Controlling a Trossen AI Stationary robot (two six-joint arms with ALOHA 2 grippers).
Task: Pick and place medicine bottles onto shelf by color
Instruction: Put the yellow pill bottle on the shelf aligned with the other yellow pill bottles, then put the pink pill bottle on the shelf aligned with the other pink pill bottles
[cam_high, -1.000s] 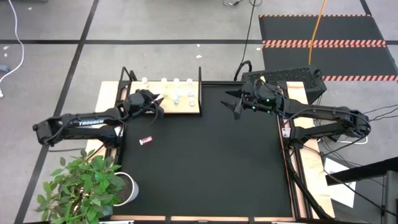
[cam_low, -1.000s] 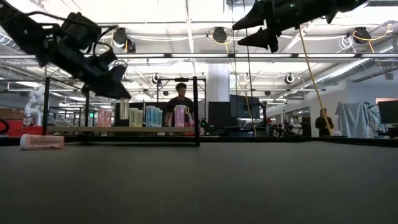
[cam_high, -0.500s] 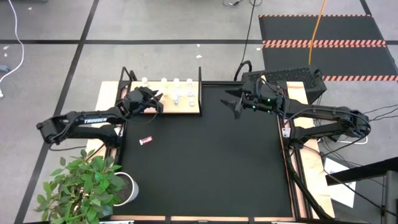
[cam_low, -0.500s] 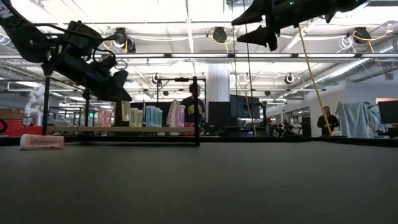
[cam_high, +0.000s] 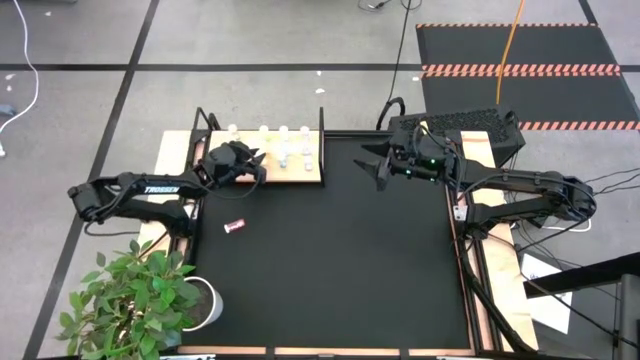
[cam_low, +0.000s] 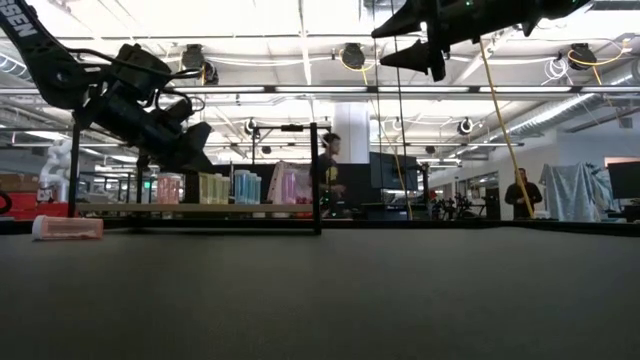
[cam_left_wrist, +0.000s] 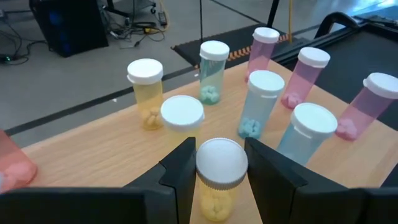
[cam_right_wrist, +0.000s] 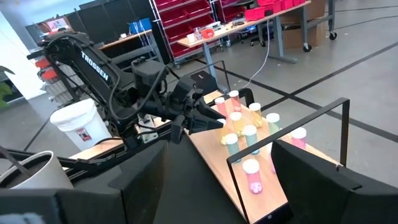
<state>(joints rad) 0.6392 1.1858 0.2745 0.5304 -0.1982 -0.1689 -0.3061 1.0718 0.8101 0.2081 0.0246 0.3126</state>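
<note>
The left arm reaches from the bench's left side toward the far-left corner, its forearm running nearly level and its wrist tipped down, so the left claw (cam_high: 252, 163) hangs over the near-left part of the pale light-wood rectangular shelf (cam_high: 313, 176). Its two dark fingers (cam_left_wrist: 180, 169) are clamped on a small yellow-bodied medicine bottle with a white cap (cam_left_wrist: 220, 174), held upright between them just above the board. Ahead of it on the shelf stand more white-capped bottles: two yellow ones (cam_left_wrist: 147, 90), three light blue ones (cam_left_wrist: 260, 101) and three pink ones (cam_left_wrist: 306, 74), all upright and close together. One pink medicine bottle (cam_high: 235, 226) lies on its side on the black mat (cam_high: 350, 270), near the mat's left edge and apart from the shelf. The right arm waits folded at the far right, raised above the mat, its right claw (cam_high: 371, 163) spread wide and empty, pointing toward the shelf.
</note>
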